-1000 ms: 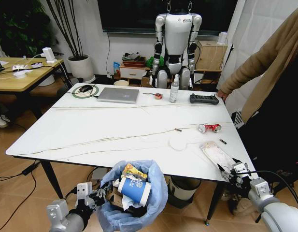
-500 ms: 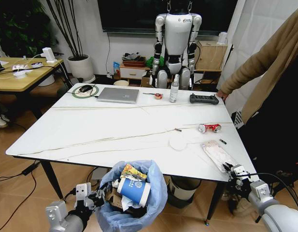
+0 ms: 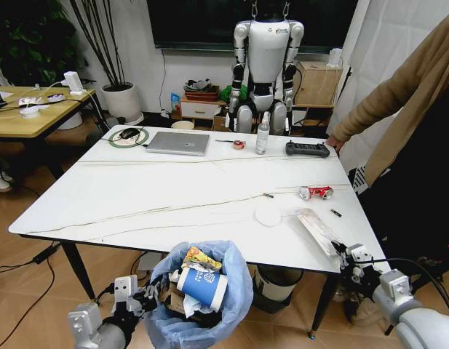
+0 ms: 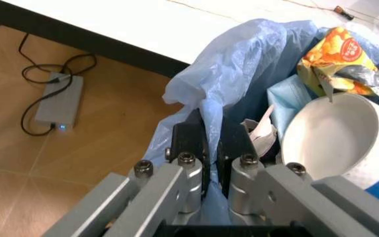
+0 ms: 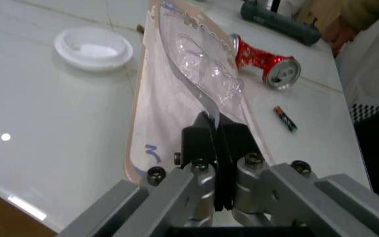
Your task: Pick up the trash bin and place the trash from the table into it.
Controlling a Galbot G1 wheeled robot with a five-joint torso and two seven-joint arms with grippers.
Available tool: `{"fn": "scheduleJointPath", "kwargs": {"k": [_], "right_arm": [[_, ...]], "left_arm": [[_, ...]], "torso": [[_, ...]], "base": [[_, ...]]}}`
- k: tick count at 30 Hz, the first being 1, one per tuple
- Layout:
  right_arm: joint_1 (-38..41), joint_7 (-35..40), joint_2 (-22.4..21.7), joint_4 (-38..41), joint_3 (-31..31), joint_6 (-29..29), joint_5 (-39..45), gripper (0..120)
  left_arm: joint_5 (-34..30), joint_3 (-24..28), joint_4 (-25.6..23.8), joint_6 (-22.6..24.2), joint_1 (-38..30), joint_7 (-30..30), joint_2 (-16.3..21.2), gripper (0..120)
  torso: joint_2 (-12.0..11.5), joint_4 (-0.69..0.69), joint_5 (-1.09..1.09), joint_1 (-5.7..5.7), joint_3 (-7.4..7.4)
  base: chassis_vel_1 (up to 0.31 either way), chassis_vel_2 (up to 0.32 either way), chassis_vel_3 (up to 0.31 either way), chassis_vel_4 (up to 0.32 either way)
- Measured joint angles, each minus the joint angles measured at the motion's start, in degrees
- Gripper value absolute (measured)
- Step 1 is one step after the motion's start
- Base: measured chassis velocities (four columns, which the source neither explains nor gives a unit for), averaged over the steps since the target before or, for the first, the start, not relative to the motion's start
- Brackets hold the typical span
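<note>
Your worktop (image 3: 173, 189) carries what is left: a can (image 3: 316, 192), a lid (image 3: 268, 214) and a clear packet (image 3: 316, 230) at its near right edge. The bin (image 3: 202, 291) hangs below the near edge, already loaded with a cup (image 3: 202, 285) and a wrapper (image 3: 201, 257); your left hand (image 4: 211, 148) is clamped on its bag rim, which is thin and could slip or tear. Your right hand (image 5: 216, 143) pinches the packet's near end. It looks light, flimsy and slick, so hold it at that edge.

Head view high, overlooking table (image 3: 173, 189); wrist views close behind claws; right wrist apparently shares tabletop.
</note>
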Motion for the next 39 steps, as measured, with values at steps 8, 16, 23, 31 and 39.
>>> {"fn": "scheduleJointPath", "kwargs": {"k": [8,16,23,31,39], "right_arm": [[-0.25,-0.08,-0.34,2.62,0.61,1.99,7.01,0],[0.27,-0.07,-0.01,5.38,-2.04,3.13,12.3,0],[0.66,-0.12,-2.72,12.13,-7.76,3.1,22.6,0],[1.42,-0.61,-7.06,20.37,-14.79,3.11,31.66,0],[1.77,0.05,-9.59,20.78,-25.65,3.59,35.66,0]], "left_arm": [[-0.96,0.14,0.81,-0.18,-1.11,0.0,0.22,0],[-2.26,0.43,1.19,-0.47,-1.46,-0.49,0.2,0],[-3.25,0.15,1.08,-0.18,-0.87,-0.42,0.68,0],[-3.65,0.1,1.01,0.18,-0.97,-0.56,0.91,0],[-3.81,0.46,0.58,0.58,-0.57,-0.72,1.39,0]], "torso": [[0.0,0.0,0.0,0.0,0.0],[0.0,0.0,0.01,0.0,0.0],[0.0,0.0,0.0,0.0,0.0],[0.0,0.0,-0.01,0.0,0.0],[0.0,0.0,0.01,0.0,0.0]], "base": [[0.0,0.0,0.0,0.0],[0.0,0.0,0.0,0.0],[0.0,0.0,0.0,0.0],[0.0,0.0,0.0,0.0],[0.0,0.0,0.0,0.0]]}}
